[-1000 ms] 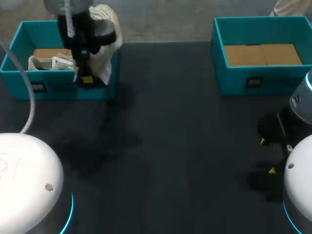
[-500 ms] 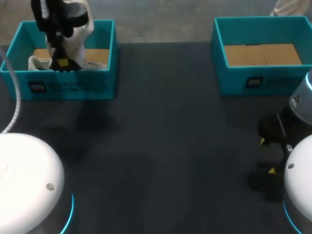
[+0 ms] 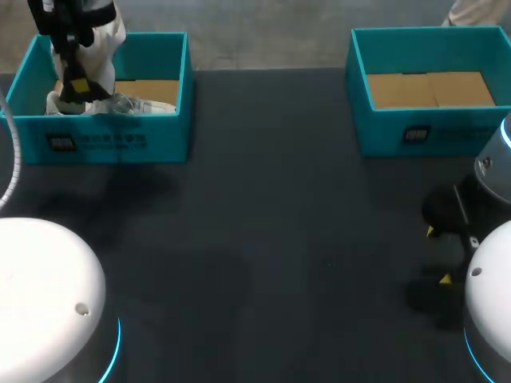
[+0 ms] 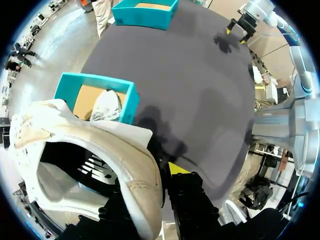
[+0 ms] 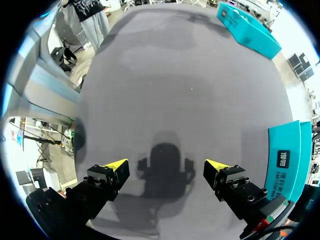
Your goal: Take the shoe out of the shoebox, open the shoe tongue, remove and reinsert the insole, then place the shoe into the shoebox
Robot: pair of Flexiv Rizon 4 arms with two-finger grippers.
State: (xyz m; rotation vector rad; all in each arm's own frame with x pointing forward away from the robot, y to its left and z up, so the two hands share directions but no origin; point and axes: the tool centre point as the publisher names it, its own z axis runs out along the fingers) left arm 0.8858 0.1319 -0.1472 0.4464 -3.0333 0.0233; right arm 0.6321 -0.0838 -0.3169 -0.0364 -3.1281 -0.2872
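My left gripper (image 3: 77,86) hangs over the left end of the teal shoebox (image 3: 160,132), shut on the side wall of a cream-white shoe (image 3: 108,44). In the left wrist view the shoe (image 4: 100,165) fills the space ahead of the gripper (image 4: 156,192), its collar pinched between the fingers, opening facing out. Below it lies the shoebox (image 4: 127,102) with a second white shoe (image 4: 107,104) on its cardboard floor. That second shoe (image 3: 128,104) lies along the box's front wall. My right gripper (image 3: 437,255) stands open low over the table at the right, with nothing between its fingers (image 5: 114,167).
A second teal box (image 3: 383,120) with a cardboard floor stands at the back right, close beside my right gripper (image 5: 165,167) as a teal wall (image 5: 287,160). The dark table (image 3: 279,239) stretches between the two boxes.
My left arm has carried the shoe leftward and farther back, from the shoebox's right front corner to over its left end. The right arm has not moved.
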